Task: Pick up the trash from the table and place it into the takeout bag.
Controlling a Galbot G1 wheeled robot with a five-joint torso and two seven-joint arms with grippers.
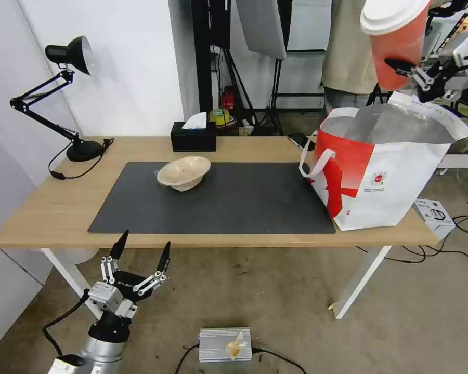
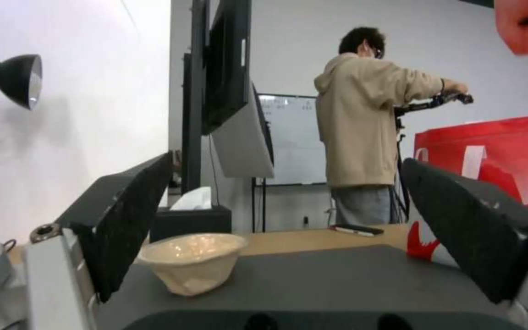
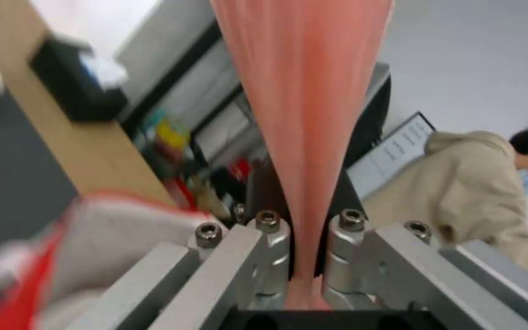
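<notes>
Cup (image 1: 395, 39), red with a white lid, hangs tilted in the air above the open mouth of the takeout bag (image 1: 385, 182), lid toward the upper left. The right gripper (image 1: 412, 72) holds it near its base, one dark finger lying across the red wall; in the right wrist view the cup's side (image 3: 304, 114) runs straight down between the two metal finger mounts, pinched tightly there. The bag stands on the right end of the table (image 1: 47, 213), its silver lining showing, one corner on the dark grey mat (image 1: 234, 202).

The shallow beige bowl (image 1: 184, 172) rests on the mat's far left part, in front of the black tissue box (image 1: 193, 138) and well apart from the bag. The left gripper (image 1: 142, 252) hovers higher than the table top, before the table's near edge, jaws spread wide and holding nothing; in the left wrist view the bowl (image 2: 190, 261) sits ahead of it, just beside one finger pad (image 2: 126, 224).
</notes>
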